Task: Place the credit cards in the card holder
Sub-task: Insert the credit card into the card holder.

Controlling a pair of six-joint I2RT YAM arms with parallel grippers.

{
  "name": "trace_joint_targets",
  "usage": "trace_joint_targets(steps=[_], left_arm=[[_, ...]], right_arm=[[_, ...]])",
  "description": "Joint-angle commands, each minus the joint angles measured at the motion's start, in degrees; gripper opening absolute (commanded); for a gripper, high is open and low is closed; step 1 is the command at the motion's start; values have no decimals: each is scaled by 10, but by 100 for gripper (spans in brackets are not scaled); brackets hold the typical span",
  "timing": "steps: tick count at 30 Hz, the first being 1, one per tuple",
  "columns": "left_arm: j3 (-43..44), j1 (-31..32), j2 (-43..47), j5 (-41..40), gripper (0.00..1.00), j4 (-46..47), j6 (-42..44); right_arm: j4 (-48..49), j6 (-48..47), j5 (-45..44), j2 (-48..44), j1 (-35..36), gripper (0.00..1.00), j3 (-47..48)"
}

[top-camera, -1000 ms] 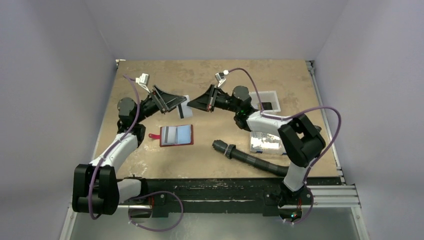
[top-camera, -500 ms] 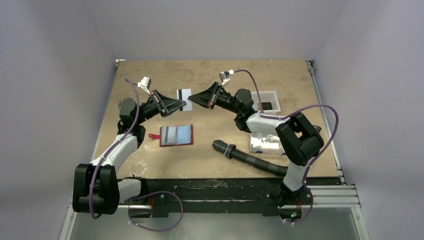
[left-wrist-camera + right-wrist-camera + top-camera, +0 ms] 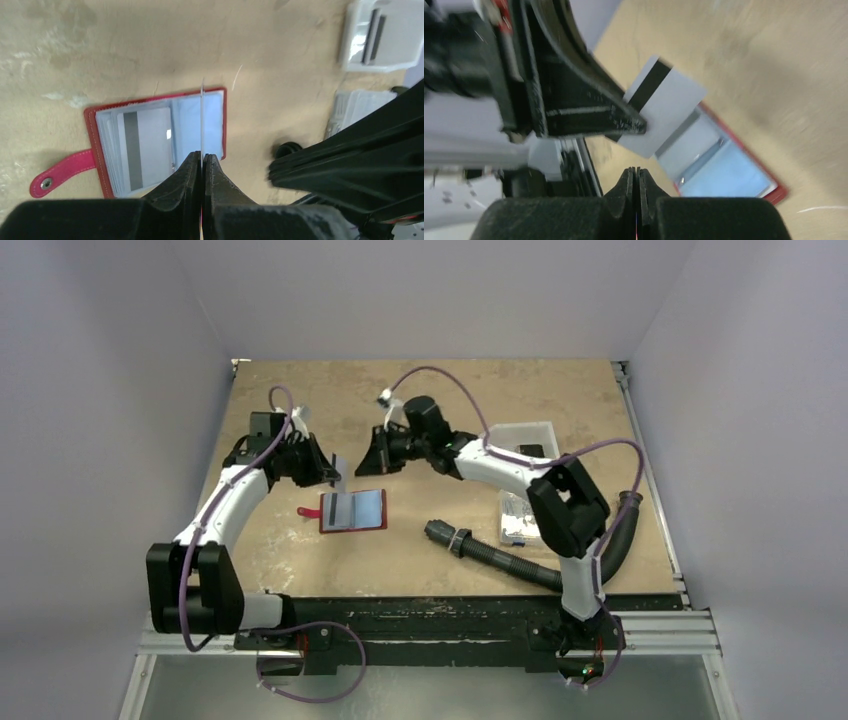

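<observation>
**Mottled tan counter [image 3: 430, 390], seen from above.** One red card holder [image 3: 352, 511] lies open and flat near the middle. Its long axis runs left to right, and its single rounded snap tab [image 3: 60, 173] points toward the left arm's side. The clear sleeves show one grey striped card [image 3: 150, 145] and a blue face [image 3: 212, 120], possibly a second card. The left end effector [image 3: 201, 161] is clamped on one pale grey credit card [image 3: 669, 102]. This card is thin and rigid, stands on edge over the holder, and has a black stripe near one edge. The right end effector [image 3: 635, 176] is pressed closed and empty.
</observation>
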State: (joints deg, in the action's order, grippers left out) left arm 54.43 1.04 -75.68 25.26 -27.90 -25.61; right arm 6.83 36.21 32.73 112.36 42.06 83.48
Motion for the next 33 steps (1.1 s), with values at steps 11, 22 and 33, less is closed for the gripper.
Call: trace_joint_targets(steps=[11,22,33], left_arm=[[-74,1,-89,83,0,-13,48],[-92,10,-109,58,0,-2,35],[-90,5,-80,-9,0,-10,27]], right_arm=[[-86,-77,0,94,20,0,-51],[-71,-69,-1,112,-1,0,-75],[-71,-69,4,125,-1,0,-72]])
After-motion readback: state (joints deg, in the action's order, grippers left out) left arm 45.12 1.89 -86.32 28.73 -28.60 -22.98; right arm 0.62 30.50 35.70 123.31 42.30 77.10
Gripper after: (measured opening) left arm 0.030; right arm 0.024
